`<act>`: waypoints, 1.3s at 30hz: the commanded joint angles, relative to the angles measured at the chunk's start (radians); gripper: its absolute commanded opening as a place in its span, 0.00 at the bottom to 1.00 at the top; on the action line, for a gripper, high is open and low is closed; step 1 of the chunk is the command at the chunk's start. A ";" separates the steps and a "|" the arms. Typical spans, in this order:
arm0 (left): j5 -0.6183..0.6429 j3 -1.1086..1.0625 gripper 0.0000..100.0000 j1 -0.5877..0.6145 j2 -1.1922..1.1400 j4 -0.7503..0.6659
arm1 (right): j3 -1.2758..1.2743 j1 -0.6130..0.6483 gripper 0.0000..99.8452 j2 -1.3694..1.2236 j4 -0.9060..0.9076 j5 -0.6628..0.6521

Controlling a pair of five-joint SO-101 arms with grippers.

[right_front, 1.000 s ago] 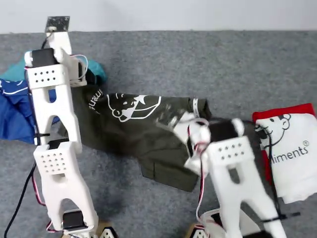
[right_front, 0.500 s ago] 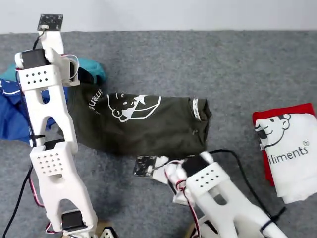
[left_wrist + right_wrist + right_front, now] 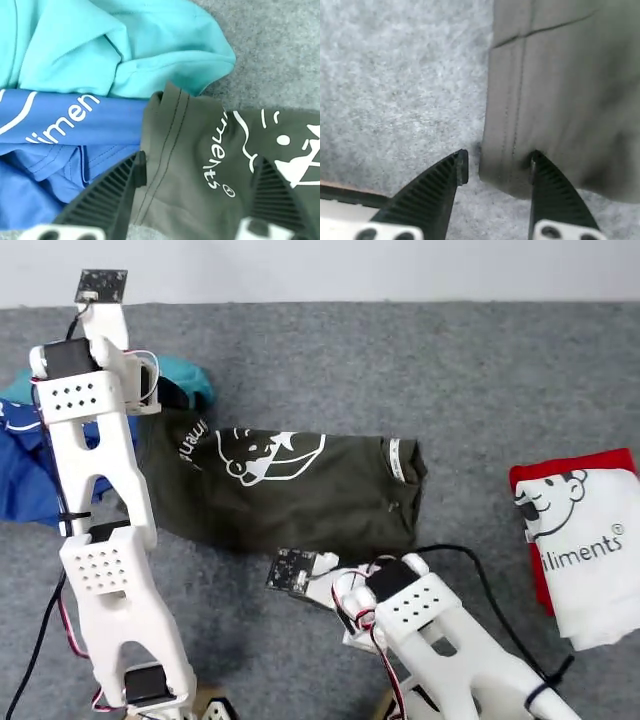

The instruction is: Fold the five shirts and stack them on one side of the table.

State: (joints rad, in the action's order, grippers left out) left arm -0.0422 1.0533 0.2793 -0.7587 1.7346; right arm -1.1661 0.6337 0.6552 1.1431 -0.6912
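A dark green shirt (image 3: 290, 490) with a white print lies folded into a long rectangle mid-table. My left gripper (image 3: 195, 200) is open over its far-left corner (image 3: 200, 150), one finger at the cloth's left edge and the other above the print. Beside that corner, a teal shirt (image 3: 115, 45) and a blue shirt (image 3: 50, 125) lie crumpled together. My right gripper (image 3: 497, 175) is open at the near edge of the green shirt (image 3: 570, 90), with the stitched hem between its fingers. In the high view the right arm (image 3: 420, 610) sits just in front of that edge.
At the right edge of the table, a folded white shirt (image 3: 585, 550) rests on a folded red one (image 3: 570, 468). Grey felt (image 3: 400, 360) covers the table, bare at the back and between the green shirt and the stack.
The right arm has pulled back from the green shirt's right part to its near edge. The shirt's near flap no longer sticks out. The left arm shifted slightly leftward.
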 commanded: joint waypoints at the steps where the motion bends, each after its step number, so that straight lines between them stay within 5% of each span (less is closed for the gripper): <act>1: -0.008 -0.058 0.32 -0.014 0.020 0.023 | -0.018 -0.013 0.20 0.008 -0.038 0.009; 7: -0.008 -0.156 0.32 -0.041 0.020 0.023 | -0.037 -0.013 0.18 0.008 -0.079 0.003; 12: -0.009 -0.136 0.32 -0.044 0.021 0.021 | -0.037 -0.013 0.00 0.008 -0.124 -0.043; 16: -0.009 -0.096 0.32 -0.044 0.021 0.021 | -0.011 -0.042 0.02 0.019 -0.120 -0.041; 28: -0.009 -0.137 0.32 -0.046 0.107 0.023 | 0.535 -0.216 0.01 0.008 0.094 -0.095; 33: -0.015 -0.374 0.32 -0.044 0.331 0.023 | 0.546 -0.223 0.01 0.008 0.087 -0.095; 39: -0.078 -0.937 0.32 -0.040 0.644 0.023 | 0.545 -0.237 0.01 0.008 0.015 -0.091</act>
State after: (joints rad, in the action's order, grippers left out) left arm -0.0591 0.3890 0.2440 -0.2984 1.7331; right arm -0.6628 0.4127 0.6552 1.1891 -0.7756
